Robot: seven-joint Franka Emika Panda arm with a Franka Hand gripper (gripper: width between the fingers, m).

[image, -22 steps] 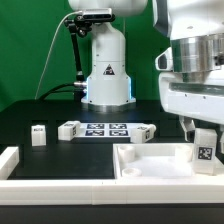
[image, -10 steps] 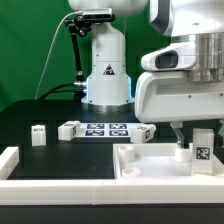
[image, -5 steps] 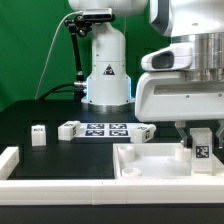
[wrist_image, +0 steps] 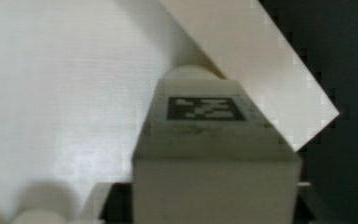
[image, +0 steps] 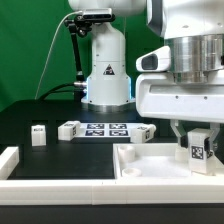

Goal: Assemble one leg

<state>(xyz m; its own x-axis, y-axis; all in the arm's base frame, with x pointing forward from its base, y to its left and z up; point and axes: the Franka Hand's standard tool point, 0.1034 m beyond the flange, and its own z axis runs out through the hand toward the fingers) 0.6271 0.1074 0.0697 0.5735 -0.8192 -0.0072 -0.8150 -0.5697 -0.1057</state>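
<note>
Hand (image: 197,147) grips leg (image: 197,151) upright w/ tag, inside white tray part (image: 150,166) corner.

My jaws (image: 196,139) hang over the counter's (image: 60,155) near edge toward the exterior view's right, with the leg (image: 197,150) between my fingers, standing upright inside the tray-like part (image: 150,165), near its front right corner. That tray sits at the counter's front right. Behind it, mid-counter, lies the marker board (image: 106,129), with two more legs at its ends. Another small leg (image: 38,134) stands apart toward the left edge. A raised block (image: 8,160) sits at the front left corner.
</note>
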